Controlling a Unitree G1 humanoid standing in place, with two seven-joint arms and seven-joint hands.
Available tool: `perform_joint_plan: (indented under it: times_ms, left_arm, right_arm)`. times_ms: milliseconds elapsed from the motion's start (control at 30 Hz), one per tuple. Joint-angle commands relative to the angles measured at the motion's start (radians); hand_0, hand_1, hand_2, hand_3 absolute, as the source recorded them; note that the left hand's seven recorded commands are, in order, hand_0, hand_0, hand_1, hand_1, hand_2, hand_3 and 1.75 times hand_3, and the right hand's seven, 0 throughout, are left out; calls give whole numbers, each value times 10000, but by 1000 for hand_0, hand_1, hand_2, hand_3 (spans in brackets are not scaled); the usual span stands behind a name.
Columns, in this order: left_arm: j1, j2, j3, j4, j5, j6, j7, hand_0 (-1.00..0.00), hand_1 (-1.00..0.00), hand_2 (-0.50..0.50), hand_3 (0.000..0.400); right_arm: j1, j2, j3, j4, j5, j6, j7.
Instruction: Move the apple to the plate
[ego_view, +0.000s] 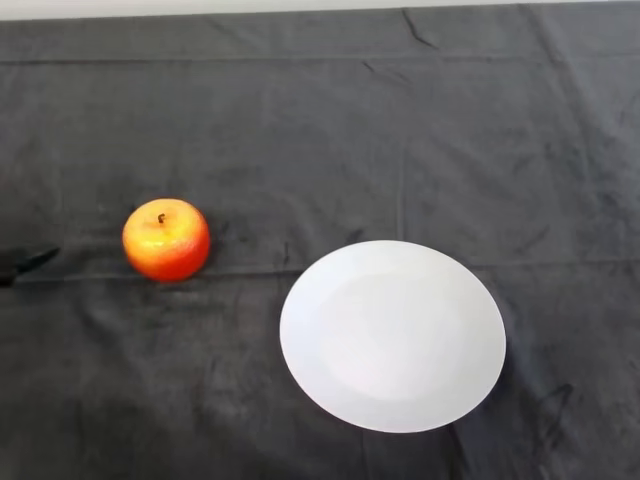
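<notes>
Head view of the table at the outset of the transfer. Only a sliver of the hand (28, 264) enters at the left edge: a dark, pointed tip lying low over the cloth (330, 130), aimed toward the apple (166, 240). Too little of it shows to tell whether it is spread or closed, and it holds nothing visible. A strip of bare cloth separates the tip from the apple, so the two are near but apart; no contact has been made.

The apple, red shading to orange, stands upright with its short stem uppermost, resting directly on the cloth to the right of the hand. This posture presents rounded flanks on either side, which probably suits a sideways grasp from the left.

Further right of the apple, and slightly nearer the robot, lies the plate (470, 385), white, round and unoccupied, flat on the cloth. A clear gap separates it from the apple. Its position suggests a short carry to the right once the fruit is held; the task is judged not yet begun in earnest.
</notes>
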Motion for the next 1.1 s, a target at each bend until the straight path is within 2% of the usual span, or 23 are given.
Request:
perform_joint_plan:
  times_ms: [33, 333, 1100]
  left_arm:
    - [-648, 50, -192, -304, 248, -398, -98, 0, 0, 0, 0]
    - [-704, -195, -673, -204, 639, -708, -364, 0, 0, 0, 0]
    - [-790, -988, -1768, 101, 1387, -842, -862, 0, 0, 0, 0]
  right_arm:
    - [353, -173, -43, 56, 90, -62, 3]
    - [353, -174, -42, 56, 90, -61, 3]
    - [351, -176, -43, 61, 92, -61, 4]
